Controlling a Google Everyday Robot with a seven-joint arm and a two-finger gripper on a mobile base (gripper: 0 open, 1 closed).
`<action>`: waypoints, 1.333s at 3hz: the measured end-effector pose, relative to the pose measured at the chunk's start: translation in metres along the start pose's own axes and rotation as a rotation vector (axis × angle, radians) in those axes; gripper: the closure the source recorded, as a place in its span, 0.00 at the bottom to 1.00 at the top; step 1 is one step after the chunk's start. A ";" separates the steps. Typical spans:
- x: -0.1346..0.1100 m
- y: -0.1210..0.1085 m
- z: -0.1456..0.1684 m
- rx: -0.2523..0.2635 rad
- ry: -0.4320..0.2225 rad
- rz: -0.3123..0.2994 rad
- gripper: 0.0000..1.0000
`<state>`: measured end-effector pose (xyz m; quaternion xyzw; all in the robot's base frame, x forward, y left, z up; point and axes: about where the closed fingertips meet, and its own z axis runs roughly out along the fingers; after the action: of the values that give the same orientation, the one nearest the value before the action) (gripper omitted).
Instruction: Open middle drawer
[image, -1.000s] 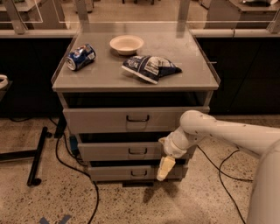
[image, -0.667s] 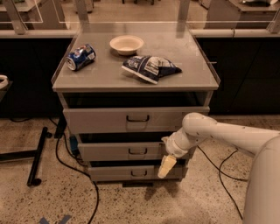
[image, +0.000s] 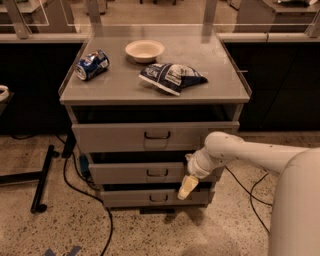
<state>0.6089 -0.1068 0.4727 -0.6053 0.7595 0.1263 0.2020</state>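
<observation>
The middle drawer (image: 135, 173) is a shallow grey metal front with a small dark loop handle (image: 157, 173) at its centre. It sits between a taller top drawer (image: 115, 137) and a narrow bottom drawer (image: 130, 198). A dark gap shows above its front. My gripper (image: 186, 188) has pale yellow tips and points down. It hangs in front of the right part of the middle drawer, its tips low over the bottom drawer's front, to the right of the handle and apart from it. The white arm reaches in from the right.
On the cabinet top (image: 115, 85) lie a blue can (image: 92, 64) on its side, a cream bowl (image: 144, 50) and a dark blue chip bag (image: 171, 77). Black cables (image: 70, 172) and a black stand foot (image: 42, 177) lie on the floor to the left.
The gripper has edged slightly down and to the left in front of the drawers. The drawers and the things on top have not moved.
</observation>
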 end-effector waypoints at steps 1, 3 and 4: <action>0.006 -0.012 0.013 0.012 0.014 0.012 0.00; 0.008 -0.029 0.040 0.018 -0.020 0.033 0.00; 0.012 -0.033 0.054 0.005 -0.034 0.054 0.19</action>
<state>0.6467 -0.1016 0.4214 -0.5817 0.7725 0.1398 0.2129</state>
